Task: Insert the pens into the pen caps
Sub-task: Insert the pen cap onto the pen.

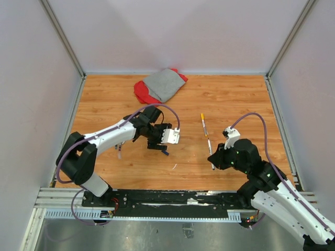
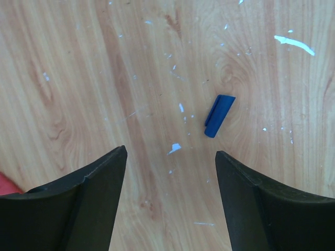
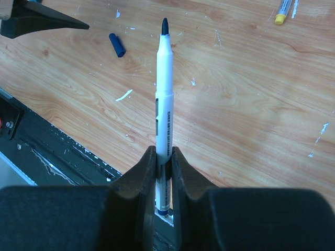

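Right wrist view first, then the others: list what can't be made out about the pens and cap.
Right wrist: yellow-ended pen cut off by the top edge; held pen has part of its barrel hidden between the fingers of the right gripper; its barrel print is too blurred to read.
Left wrist: blue cap, which end is open cannot be told.
Top external: that cap is a tiny speck beside the left gripper, too small for detail.

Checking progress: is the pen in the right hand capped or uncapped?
Uncapped: the pen shows a bare dark tip; a blue cap lies on the table.
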